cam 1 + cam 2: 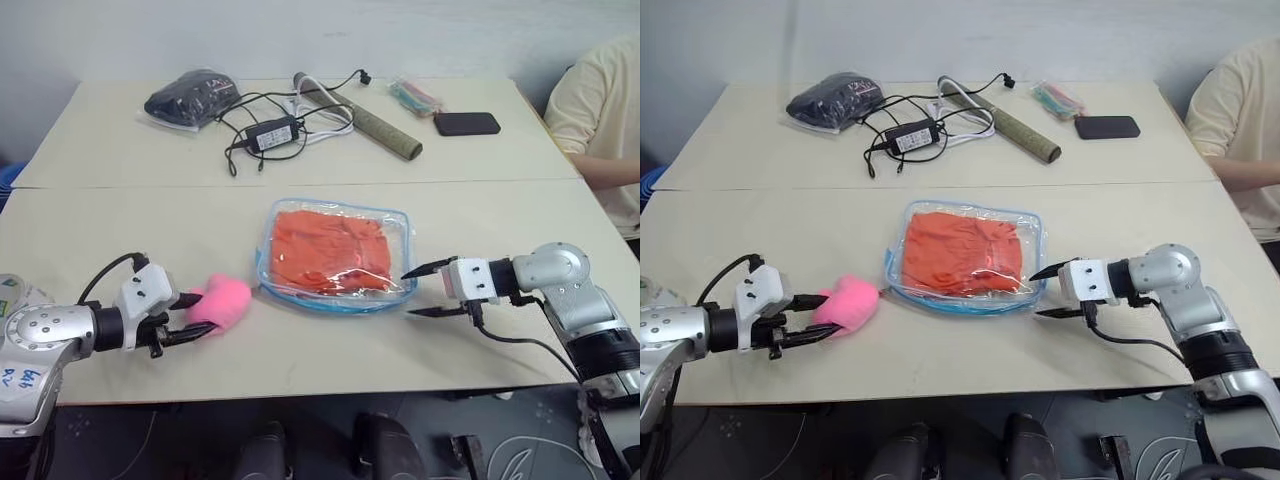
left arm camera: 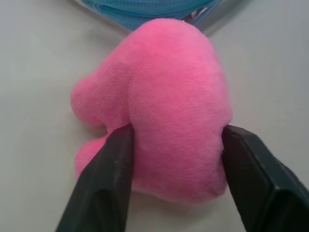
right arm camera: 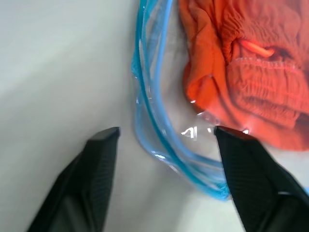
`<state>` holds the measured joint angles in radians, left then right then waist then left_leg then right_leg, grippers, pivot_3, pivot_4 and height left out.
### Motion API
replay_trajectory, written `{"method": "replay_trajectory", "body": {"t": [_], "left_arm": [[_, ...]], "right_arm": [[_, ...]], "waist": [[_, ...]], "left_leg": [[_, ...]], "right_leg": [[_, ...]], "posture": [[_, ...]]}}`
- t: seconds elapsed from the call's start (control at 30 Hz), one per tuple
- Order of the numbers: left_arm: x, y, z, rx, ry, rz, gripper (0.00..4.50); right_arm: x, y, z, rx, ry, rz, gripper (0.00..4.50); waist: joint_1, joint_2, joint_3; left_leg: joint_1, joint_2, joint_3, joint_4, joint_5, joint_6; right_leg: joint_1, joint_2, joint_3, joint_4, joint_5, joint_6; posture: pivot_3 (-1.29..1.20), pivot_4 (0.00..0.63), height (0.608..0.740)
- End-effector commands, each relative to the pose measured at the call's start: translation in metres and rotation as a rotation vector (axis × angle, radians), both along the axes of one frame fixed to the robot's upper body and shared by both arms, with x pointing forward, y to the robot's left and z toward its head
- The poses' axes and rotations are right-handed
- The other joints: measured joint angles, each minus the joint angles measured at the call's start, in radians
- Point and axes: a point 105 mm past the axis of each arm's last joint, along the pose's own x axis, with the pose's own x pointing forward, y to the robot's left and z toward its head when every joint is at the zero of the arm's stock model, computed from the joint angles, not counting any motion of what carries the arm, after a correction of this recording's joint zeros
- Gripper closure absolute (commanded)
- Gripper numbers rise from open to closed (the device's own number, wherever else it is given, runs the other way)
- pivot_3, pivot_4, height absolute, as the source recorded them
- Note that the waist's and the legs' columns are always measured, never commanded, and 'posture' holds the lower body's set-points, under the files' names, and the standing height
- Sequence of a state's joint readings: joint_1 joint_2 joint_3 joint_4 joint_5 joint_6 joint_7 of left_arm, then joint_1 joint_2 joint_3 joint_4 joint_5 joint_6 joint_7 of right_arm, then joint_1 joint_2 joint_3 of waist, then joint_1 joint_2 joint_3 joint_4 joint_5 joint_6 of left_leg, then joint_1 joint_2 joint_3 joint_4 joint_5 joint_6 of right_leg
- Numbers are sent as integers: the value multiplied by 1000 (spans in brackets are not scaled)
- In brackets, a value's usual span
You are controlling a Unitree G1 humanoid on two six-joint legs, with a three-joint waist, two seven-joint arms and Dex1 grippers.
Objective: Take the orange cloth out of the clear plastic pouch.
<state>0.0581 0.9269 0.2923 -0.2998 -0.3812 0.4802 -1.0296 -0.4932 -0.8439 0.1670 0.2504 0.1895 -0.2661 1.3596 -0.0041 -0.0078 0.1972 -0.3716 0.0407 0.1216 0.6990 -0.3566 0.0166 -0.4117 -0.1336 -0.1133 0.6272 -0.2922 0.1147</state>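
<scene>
Two grippers: both sit low over the near table, one at each side of the pouch.
Left gripper (image 1: pixel 190 318): lower left of the head view; its black fingers (image 2: pixel 104 183) are spread apart and bracket the pink plush heart (image 1: pixel 222 301), the pads touching its sides in the wrist view (whether they press it or merely rest against it, I cannot tell).
Right gripper (image 1: pixel 422 291): right of centre in the head view, pointing toward the pouch; jaws parted wide, holding nothing, with one tip at the pouch's right edge.
Right wrist view: the pouch's blue-edged corner (image 3: pixel 159 145) lies between the two fingers (image 3: pixel 94 179), one on the bare table and the other over the plastic.
Clear plastic pouch (image 1: pixel 396 225): flat on the table (image 1: pixel 120 220) at the centre of the frame, light-blue zipper edging all round.
Orange cloth (image 1: pixel 332 250): inside the pouch, folded and wrinkled, filling most of it.
Upper frame: dark bundle in clear wrap (image 1: pixel 190 98) at upper left, black power adapter with cables (image 1: pixel 272 132), rolled mat (image 1: pixel 365 122), black phone (image 1: pixel 467 123).
Right edge: a person's arm in a yellow sleeve (image 1: pixel 600 100).
</scene>
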Motion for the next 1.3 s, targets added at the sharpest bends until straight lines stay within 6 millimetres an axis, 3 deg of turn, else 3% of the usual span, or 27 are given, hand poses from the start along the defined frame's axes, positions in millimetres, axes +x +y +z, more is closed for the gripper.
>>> {"method": "replay_trajectory", "body": {"t": [0.03,0.1,0.2,0.27,0.5,0.7,0.83,1.0,1.3], "left_arm": [[-3,15,30,31,-47,2,570],[0,18,50,58,-84,-2,47],[-1,0,82,28,-117,-106,47],[1,-19,92,75,-161,-202,47],[34,-93,71,297,-380,-511,47],[60,-121,41,389,-492,-612,47],[66,-126,31,398,-518,-624,47],[69,-127,28,370,-538,-606,1445],[57,-132,36,233,-478,-600,4167]], "right_arm": [[-12,-3,34,136,-8,-102,0],[-26,2,42,224,50,-146,0],[-38,3,45,274,111,-214,0],[-45,5,48,319,166,-240,0],[-67,41,63,471,311,-186,0],[-66,46,72,509,302,-203,0],[-62,42,74,520,290,-238,0],[-58,39,73,525,269,-267,0],[-59,36,66,491,265,-272,0]], "waist": [[4,0,0],[4,0,0],[3,0,0],[7,0,0],[9,1,-1],[8,1,-1],[13,1,0],[21,1,0],[28,1,0]], "left_leg": [[0,0,0,0,0,0],[0,1,-1,0,0,0],[1,0,-1,0,0,-1],[0,0,-1,0,-1,-1],[1,-7,0,0,-1,0],[-1,-7,2,0,-1,0],[-1,-7,1,0,-1,1],[-1,-7,1,1,-1,1],[-1,-7,1,1,-1,2]], "right_leg": [[0,0,0,0,0,0],[0,0,-1,0,0,0],[0,0,0,0,0,-1],[1,0,0,1,0,-1],[1,2,0,0,0,0],[-1,2,1,0,1,0],[-1,2,1,-1,1,0],[-1,1,1,0,1,1],[0,1,1,0,1,1]], "posture": [[0,150,740],[0,150,740],[0,150,740],[0,150,740],[0,150,740],[0,150,740],[0,150,740],[0,150,740],[0,150,740]]}}
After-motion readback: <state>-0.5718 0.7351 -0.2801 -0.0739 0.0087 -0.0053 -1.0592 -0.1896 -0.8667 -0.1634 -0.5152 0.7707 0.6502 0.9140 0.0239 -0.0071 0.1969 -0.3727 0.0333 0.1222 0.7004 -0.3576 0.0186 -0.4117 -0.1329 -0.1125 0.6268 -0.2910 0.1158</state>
